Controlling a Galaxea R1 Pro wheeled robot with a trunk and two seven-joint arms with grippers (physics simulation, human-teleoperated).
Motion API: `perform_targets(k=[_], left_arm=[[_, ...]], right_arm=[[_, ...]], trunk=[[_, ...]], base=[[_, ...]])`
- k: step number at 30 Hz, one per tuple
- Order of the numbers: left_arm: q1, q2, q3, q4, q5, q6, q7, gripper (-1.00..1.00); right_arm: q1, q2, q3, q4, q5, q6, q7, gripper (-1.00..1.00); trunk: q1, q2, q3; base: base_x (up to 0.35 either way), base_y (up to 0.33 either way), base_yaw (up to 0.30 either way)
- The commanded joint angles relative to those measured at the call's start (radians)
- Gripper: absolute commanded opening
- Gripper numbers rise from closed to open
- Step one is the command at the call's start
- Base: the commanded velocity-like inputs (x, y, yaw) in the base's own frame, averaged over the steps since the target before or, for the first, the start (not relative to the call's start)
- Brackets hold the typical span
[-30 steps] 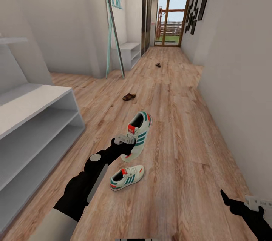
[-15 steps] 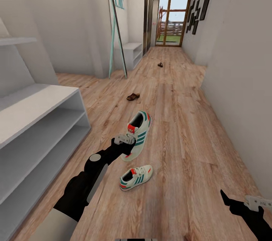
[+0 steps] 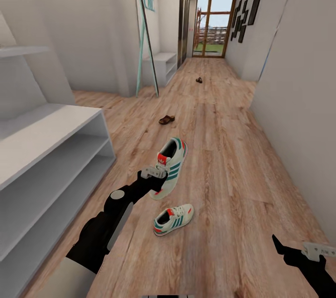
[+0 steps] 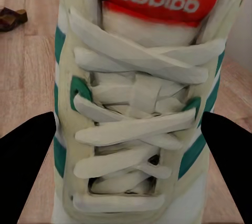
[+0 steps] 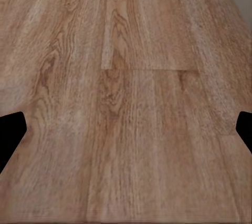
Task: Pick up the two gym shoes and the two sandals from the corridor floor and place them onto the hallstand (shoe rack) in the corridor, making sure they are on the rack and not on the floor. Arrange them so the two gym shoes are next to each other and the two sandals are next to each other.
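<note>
Two gym shoes showed in the head view, both cream-white lace-ups with three green side stripes and red-orange patches on tongue and heel. One gym shoe (image 3: 170, 167) was held up off the corridor floor (image 3: 224, 167) by the left gripper (image 3: 156, 181), its toe pointing back toward me. In the left wrist view that same shoe (image 4: 136, 103) loomed large: flat cream laces crossed over the eyelets, green stripes ran down both sides, and a red-orange tongue patch carried white lettering. The black fingers (image 4: 29, 166) pressed against either side of the shoe, pinching it between them.

A second gym shoe (image 3: 173, 219) lay on the planks just below the held one, resting on its sole with its toe angled to the right.

Farther along, one dark brown sandal (image 3: 166, 120) sat on the floor, and another sandal (image 3: 199, 80) lay well beyond it, small and hard to make out. The nearer sandal (image 4: 11, 18) also appeared in the left wrist view, beside the held shoe.

At the left stood the hallstand (image 3: 51, 149), grey-white, with a flat top and two open shelves, nothing on it.

Low at the right, the right gripper (image 3: 298, 252) hung over bare planks; in the right wrist view its dark fingertips (image 5: 10, 134) sat wide apart at the picture's edges, spread with only floor (image 5: 131, 103) between them.
</note>
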Motion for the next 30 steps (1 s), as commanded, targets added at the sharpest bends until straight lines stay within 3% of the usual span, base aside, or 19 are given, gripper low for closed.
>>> perform_targets(k=[1,17,23,30], left_arm=[[0.0,0.0,0.0,0.0,0.0,0.0,0.0,-1.0],[0.0,0.0,0.0,0.001,0.0,-0.003,0.001,-1.0],[0.0,0.0,0.0,0.001,0.0,-0.003,0.002,-1.0],[0.0,0.0,0.0,0.001,0.0,-0.003,0.004,-1.0]], right_arm=[[0.0,0.0,0.0,0.0,0.0,0.0,0.0,1.0],[0.0,0.0,0.002,0.001,0.0,0.0,0.0,1.0],[0.0,0.0,0.002,0.001,-0.001,0.0,0.0,1.0],[0.0,0.0,0.002,0.001,-0.001,0.0,0.0,1.0]], trunk=[[0.0,0.0,0.0],[0.0,0.0,0.0],[0.0,0.0,0.0],[0.0,0.0,0.0]], base=[[0.0,0.26,0.0],[0.0,0.275,0.0],[0.0,0.075,-0.042],[0.0,0.016,-0.215]])
